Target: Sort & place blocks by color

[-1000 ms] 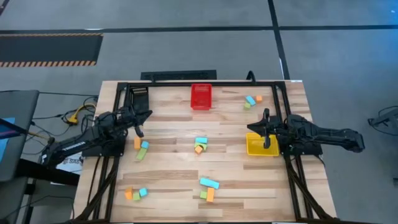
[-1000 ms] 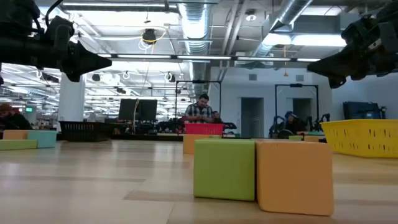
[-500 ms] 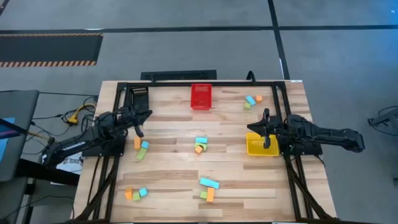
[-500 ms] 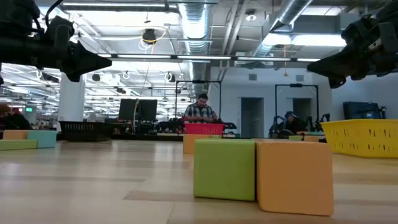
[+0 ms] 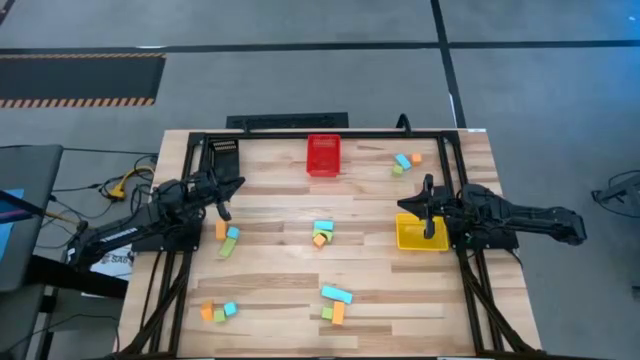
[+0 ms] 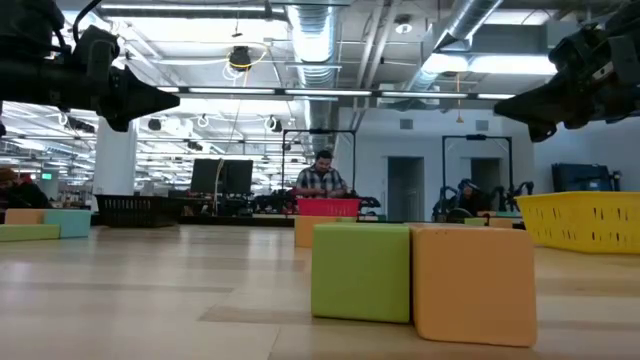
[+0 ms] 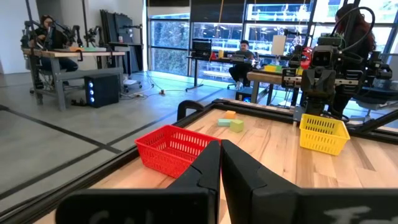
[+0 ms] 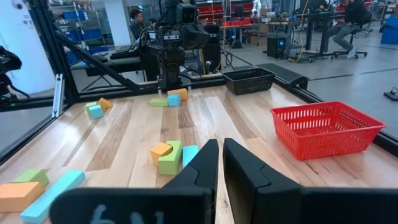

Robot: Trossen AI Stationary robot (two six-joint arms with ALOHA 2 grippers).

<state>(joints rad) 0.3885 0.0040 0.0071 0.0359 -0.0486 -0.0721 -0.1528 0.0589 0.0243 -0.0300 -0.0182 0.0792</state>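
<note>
Above the counter point(image 5: 280, 270), left end effector point(image 5: 237, 183) is held closed and right end effector point(image 5: 402, 204) slightly open, both empty — clustered blocks point(image 5: 322, 234) risk being knocked apart.

15 blocks point(image 5: 323, 234), 3 bins point(image 5: 322, 155), 2 arms point(image 5: 150, 222).
</note>
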